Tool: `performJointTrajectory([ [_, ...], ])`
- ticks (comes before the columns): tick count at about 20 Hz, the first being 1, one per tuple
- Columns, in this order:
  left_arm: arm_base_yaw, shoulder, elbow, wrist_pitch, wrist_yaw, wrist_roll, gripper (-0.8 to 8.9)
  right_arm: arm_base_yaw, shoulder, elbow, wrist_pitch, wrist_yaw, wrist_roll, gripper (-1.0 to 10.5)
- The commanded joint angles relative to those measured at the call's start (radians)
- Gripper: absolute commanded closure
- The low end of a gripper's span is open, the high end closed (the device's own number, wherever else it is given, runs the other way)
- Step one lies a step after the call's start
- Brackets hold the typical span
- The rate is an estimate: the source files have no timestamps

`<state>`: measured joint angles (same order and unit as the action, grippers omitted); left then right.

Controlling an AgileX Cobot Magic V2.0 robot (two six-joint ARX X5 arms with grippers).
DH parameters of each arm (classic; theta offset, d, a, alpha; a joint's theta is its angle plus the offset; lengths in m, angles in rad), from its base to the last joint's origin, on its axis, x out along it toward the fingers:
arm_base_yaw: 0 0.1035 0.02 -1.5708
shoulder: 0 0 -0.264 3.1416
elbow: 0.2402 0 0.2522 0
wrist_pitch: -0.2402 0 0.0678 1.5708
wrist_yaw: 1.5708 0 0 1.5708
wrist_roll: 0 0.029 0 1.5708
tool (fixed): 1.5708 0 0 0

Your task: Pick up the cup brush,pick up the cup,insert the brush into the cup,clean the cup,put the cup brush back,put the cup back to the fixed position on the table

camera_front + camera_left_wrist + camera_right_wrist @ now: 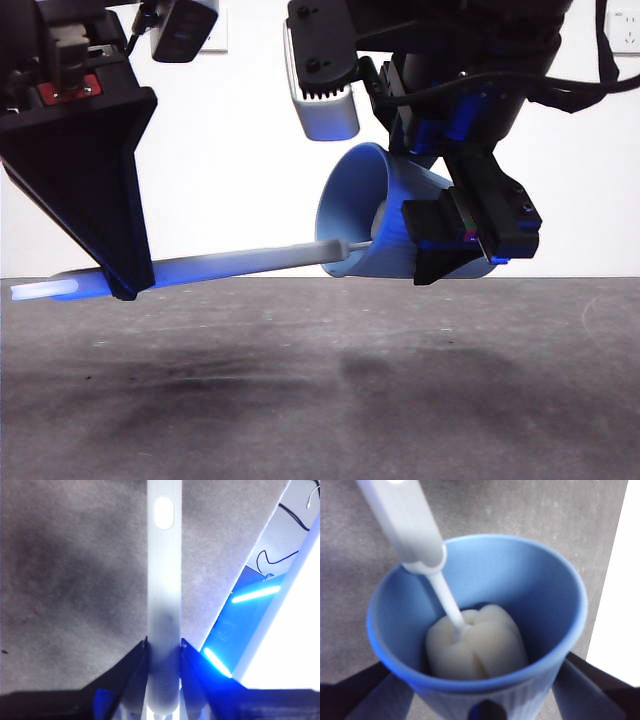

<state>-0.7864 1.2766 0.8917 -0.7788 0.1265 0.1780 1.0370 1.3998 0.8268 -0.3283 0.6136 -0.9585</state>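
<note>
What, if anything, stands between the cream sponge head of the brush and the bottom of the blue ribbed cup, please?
Nothing visible does. The cream sponge head already sits deep inside the blue ribbed plastic cup, which the right gripper holds tilted above the table; the left gripper clamps the grey handle.

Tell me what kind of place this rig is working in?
Probably an indoor lab or test bench, not a kitchen: a bare dark grey table, a plain white wall with outlets, and only the cup and cup brush, held in the right gripper and left gripper.
</note>
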Motion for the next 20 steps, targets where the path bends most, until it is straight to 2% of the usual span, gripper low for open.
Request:
performJointTrajectory([
  [1, 0.001, 0.001, 0.0, 0.045, 0.009, -0.021, 8.21, 0.021, 0.006, 0.002, 0.019, -0.033, 0.024, 9.6],
  [5, 0.009, -0.016, 0.0, -0.01, -0.053, -0.021, 8.21, 0.003, 0.006, 0.002, -0.028, 0.022, 0.077, 9.6],
  [14, 0.085, -0.203, 0.0, -0.261, -0.154, 0.006, 8.21, -0.068, 0.003, 0.002, -0.035, 0.024, 0.181, 9.6],
  [18, 0.154, -0.274, 0.0, -0.322, -0.153, 0.005, 8.21, -0.111, -0.029, 0.002, 0.002, 0.025, 0.302, 9.6],
  [20, 0.187, -0.291, 0.0, -0.307, -0.151, -0.031, 8.21, -0.132, -0.072, 0.003, 0.027, 0.025, 0.386, 9.6],
])
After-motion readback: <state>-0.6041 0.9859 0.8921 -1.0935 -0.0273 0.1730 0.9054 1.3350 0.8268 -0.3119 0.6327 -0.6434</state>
